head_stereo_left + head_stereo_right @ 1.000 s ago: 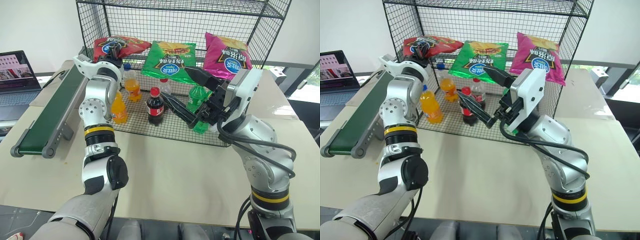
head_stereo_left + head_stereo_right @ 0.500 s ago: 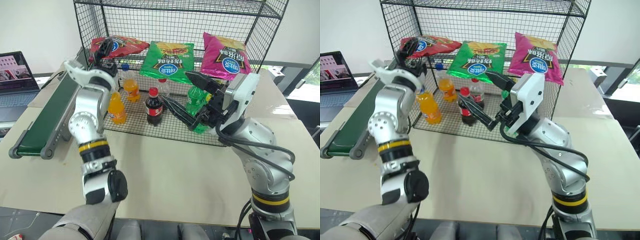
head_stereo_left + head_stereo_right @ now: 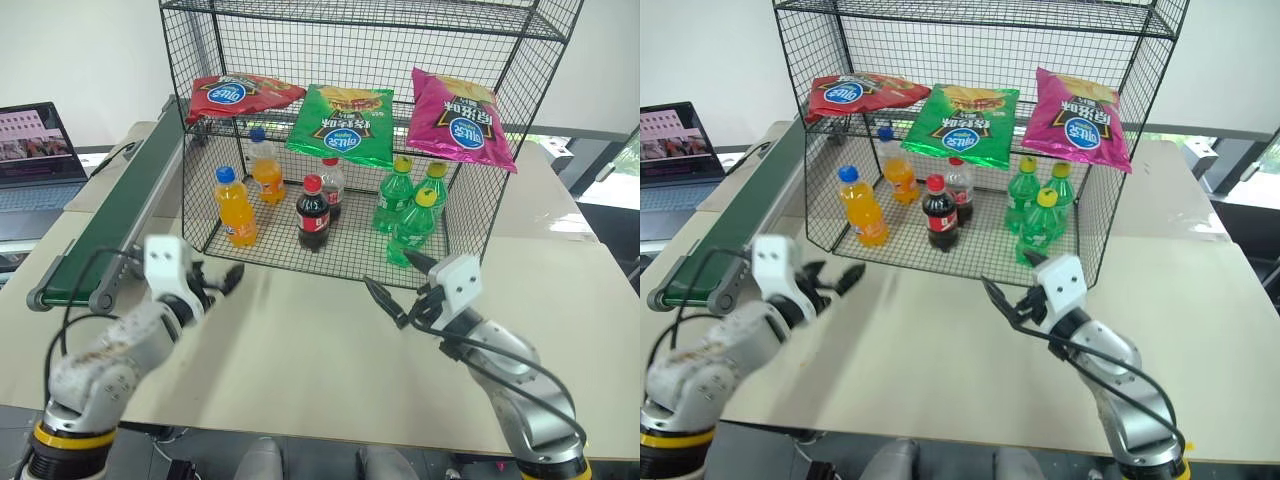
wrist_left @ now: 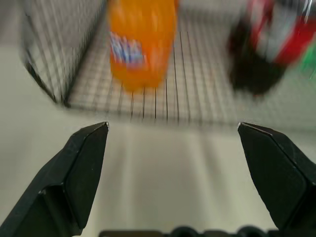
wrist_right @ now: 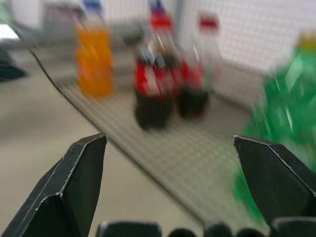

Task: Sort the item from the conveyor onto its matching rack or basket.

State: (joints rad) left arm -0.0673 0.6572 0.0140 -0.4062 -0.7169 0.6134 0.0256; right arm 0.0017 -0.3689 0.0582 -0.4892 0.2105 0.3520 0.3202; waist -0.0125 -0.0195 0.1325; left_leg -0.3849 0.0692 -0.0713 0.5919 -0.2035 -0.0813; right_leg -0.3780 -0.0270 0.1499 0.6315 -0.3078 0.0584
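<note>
Placement: the red chip bag (image 3: pixel 243 93) lies on the upper tier of the rack (image 3: pixel 540 60), at that tier's left end, beside a green bag (image 3: pixel 341 122) and a magenta bag (image 3: pixel 462 118) on the same tier. It rests flat on the wire, logo up, and neither gripper touches it.

Conveyor: the belt of the conveyor (image 3: pixel 118 225) runs along the table's left edge and carries nothing that can be seen.

Grippers: the left gripper (image 3: pixel 222 282) hangs low over the table (image 3: pixel 330 350) well back from its front edge, short of the rack's front left corner, jaws spread wide and empty. The right gripper (image 3: pixel 392 290) hangs low in front of the rack's right half, jaws also spread and empty. Both wrist views show bare table between the fingers, with the bottles on the lower tier beyond.

Lower tier: orange bottles (image 3: pixel 233 208), cola bottles (image 3: pixel 313 215) and green bottles (image 3: pixel 410 215) stand upright, undisturbed.

Assessment: the sorting appears done for this item; it sits among the other bags, its matching kind. What is left, as judged, is only for the arms to settle clear. The bag's front edge overhangs the tier slightly; no slipping is evident.
</note>
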